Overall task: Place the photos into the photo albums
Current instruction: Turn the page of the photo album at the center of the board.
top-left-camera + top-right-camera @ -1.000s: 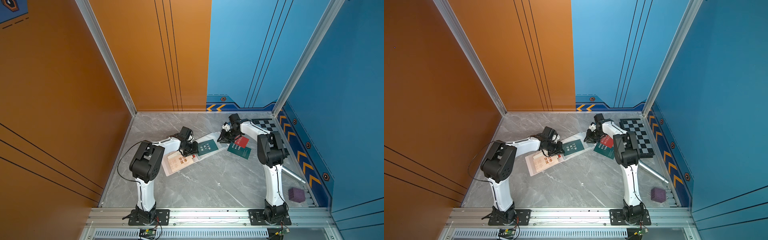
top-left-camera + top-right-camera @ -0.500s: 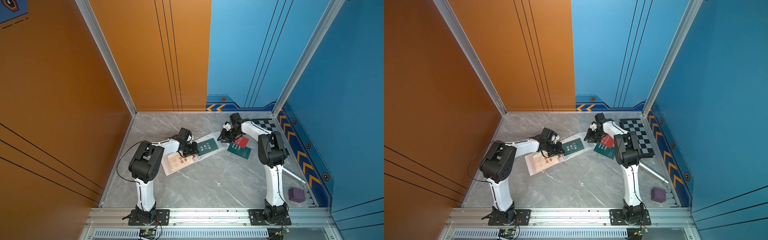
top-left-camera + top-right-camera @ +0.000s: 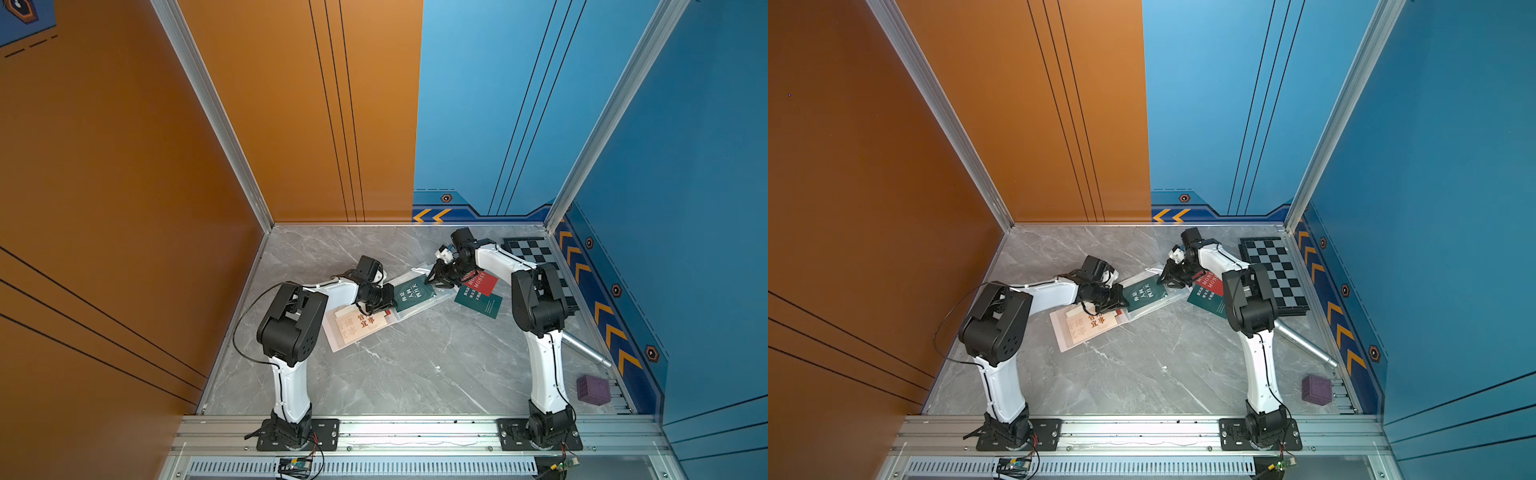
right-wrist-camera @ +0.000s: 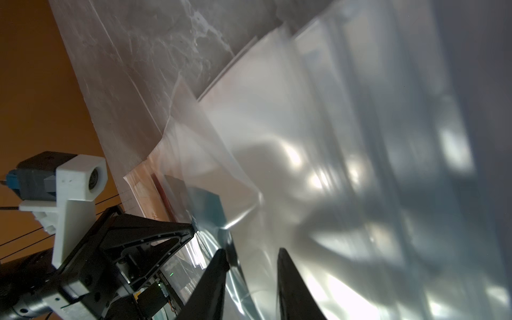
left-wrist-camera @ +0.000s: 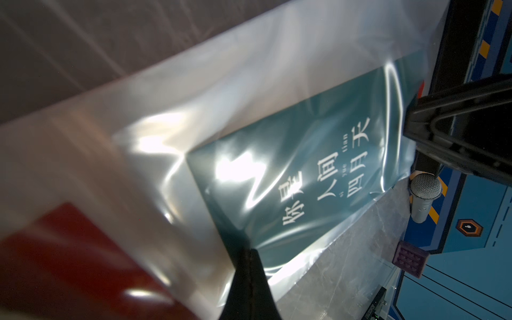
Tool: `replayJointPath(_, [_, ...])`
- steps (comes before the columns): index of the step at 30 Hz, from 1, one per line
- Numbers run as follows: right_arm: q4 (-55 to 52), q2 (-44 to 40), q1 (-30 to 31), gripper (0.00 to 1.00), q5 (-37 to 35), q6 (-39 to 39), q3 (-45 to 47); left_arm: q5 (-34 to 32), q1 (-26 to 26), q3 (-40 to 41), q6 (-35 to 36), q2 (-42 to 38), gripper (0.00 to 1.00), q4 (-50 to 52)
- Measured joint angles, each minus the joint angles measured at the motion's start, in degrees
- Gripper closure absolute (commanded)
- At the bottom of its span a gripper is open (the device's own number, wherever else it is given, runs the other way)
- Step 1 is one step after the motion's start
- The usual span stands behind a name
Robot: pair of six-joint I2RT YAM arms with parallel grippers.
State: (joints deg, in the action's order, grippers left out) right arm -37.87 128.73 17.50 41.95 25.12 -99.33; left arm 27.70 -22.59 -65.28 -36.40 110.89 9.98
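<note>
Left wrist view: left fingers (image 5: 243,291) together at green photo (image 5: 304,180) corner, right fingers (image 4: 291,282) apart.

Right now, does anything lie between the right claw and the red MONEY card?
Nothing visible does. The red MONEY card lies uncovered on a dark green card, beside the right claw, open at the album's sleeve edge. Only that arm's wrist overhangs it.

Both top views are brightly, evenly lit and sharp; only soft shadows are cast. In the wrist views, white glare is thrown off the sleeve (image 5: 238,171), and the red card (image 5: 69,263) is blurred.
</note>
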Motion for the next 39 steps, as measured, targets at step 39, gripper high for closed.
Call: replayJointPath(39, [2.99, -7.13, 9.33, 0.61, 12.07, 6.29, -1.53, -6.95, 4.52, 8.44, -0.72, -15.78, 1.0, 4.52])
